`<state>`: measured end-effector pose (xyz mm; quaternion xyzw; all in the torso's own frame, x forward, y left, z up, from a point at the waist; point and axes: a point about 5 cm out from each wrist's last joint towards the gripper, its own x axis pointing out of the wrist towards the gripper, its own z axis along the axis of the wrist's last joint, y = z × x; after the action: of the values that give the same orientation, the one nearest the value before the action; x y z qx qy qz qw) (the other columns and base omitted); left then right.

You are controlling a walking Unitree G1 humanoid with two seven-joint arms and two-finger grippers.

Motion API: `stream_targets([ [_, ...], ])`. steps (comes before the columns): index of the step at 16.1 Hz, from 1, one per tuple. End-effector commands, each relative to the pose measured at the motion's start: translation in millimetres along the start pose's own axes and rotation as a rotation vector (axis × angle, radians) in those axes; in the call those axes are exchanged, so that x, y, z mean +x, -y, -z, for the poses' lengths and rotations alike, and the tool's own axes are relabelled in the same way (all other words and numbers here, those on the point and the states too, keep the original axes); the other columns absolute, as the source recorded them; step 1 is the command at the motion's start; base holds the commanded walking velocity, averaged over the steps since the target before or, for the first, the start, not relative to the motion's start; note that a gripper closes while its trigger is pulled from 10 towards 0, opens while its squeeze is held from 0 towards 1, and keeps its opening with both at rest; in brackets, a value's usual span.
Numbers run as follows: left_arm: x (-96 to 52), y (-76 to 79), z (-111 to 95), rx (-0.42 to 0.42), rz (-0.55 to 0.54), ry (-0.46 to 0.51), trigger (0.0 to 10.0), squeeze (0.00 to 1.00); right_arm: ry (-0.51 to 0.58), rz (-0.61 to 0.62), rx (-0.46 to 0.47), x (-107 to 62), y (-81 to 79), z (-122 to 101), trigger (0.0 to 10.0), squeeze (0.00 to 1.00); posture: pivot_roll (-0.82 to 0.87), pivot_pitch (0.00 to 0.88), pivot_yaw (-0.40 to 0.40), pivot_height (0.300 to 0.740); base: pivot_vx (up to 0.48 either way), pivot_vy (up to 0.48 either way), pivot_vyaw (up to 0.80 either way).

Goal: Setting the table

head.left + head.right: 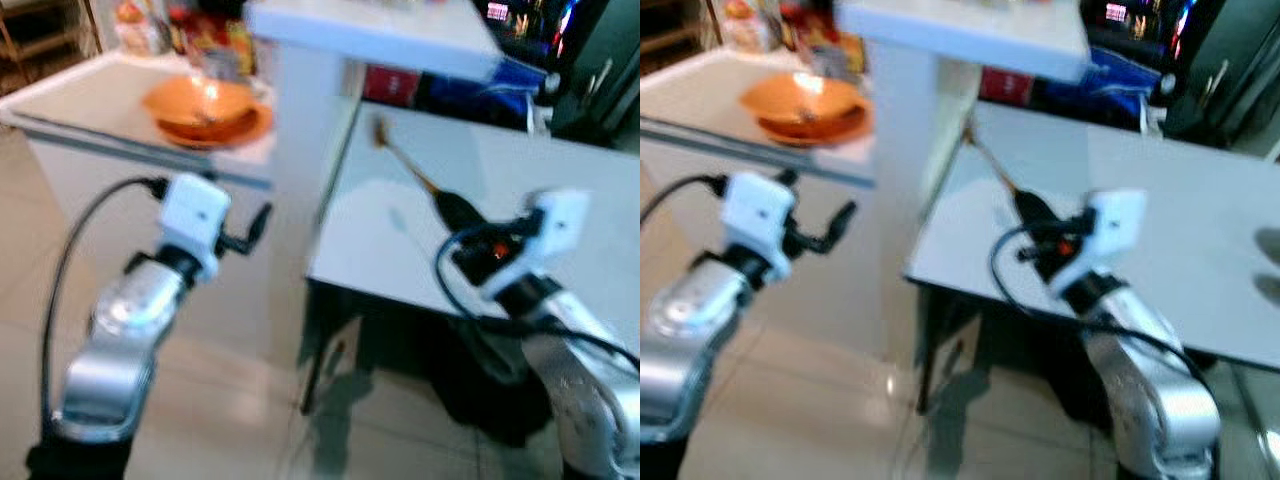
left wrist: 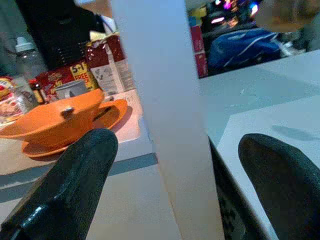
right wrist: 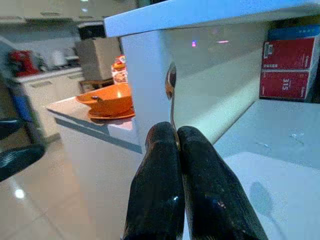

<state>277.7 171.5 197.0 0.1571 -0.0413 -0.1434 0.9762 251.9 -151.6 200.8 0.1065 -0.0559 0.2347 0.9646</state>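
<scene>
Spoon (image 3: 171, 95) between right fingers (image 3: 160, 180).

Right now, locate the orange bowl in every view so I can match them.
Left eye: orange bowl upper left, on the counter.
Right eye: upper left.
Left wrist: beyond the left gripper, beside the white pillar.
Right wrist: past the right gripper.
Shared landmark: white pillar.

A white pillar (image 2: 165, 120) rises between the two levels. Behind it stand red cartons (image 3: 289, 61), one printed with 315, and a blue bag (image 2: 245, 46) lies further back. On the far side sit red and yellow food packets (image 2: 107, 65), a clear bottle (image 2: 26, 56) (white cap) and a grey mug (image 2: 70, 89). Pale floor tiles (image 1: 230, 400) reflect light.
</scene>
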Motion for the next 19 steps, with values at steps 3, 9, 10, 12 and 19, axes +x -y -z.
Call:
stream_targets([
  [3, 10.6, 0.4, -1.6, -0.004, -0.003, -0.013, 10.0, 0.00, -0.009, 0.155, -0.024, 0.5, 19.1, 2.7, 10.0, 0.00, 0.08, 0.000, 0.008, 0.740, 0.000, 0.160, 0.00],
  [9, 24.8, 11.5, -5.3, 0.003, 0.014, -0.015, 10.0, 0.00, -0.087, 0.349, -0.088, 18.9, 42.0, 18.9, 10.0, 0.00, 0.08, 0.000, 0.003, 0.740, 0.000, 0.320, -0.51],
  [10, 24.9, 12.7, -4.3, 0.001, 0.014, -0.019, 10.0, 0.00, -0.119, 0.367, -0.142, 22.9, 44.8, 21.8, 10.0, 0.00, 0.08, 0.000, 0.002, 0.740, 0.000, 0.000, 0.00],
  [12, 25.1, 14.6, -6.8, -0.022, 0.013, -0.001, 10.0, 0.00, -0.141, 0.396, -0.186, 28.3, 47.8, 22.8, 10.0, 0.00, 0.07, 0.000, -0.005, 0.740, 0.000, 0.000, 0.00],
  [19, 20.4, 30.7, 4.0, -0.123, 0.026, -0.031, 10.0, 0.00, -0.154, 0.410, -0.260, 35.2, 57.2, 19.0, 10.0, 0.00, 0.06, 0.000, -0.050, 0.740, 0.173, 0.000, -0.54],
])
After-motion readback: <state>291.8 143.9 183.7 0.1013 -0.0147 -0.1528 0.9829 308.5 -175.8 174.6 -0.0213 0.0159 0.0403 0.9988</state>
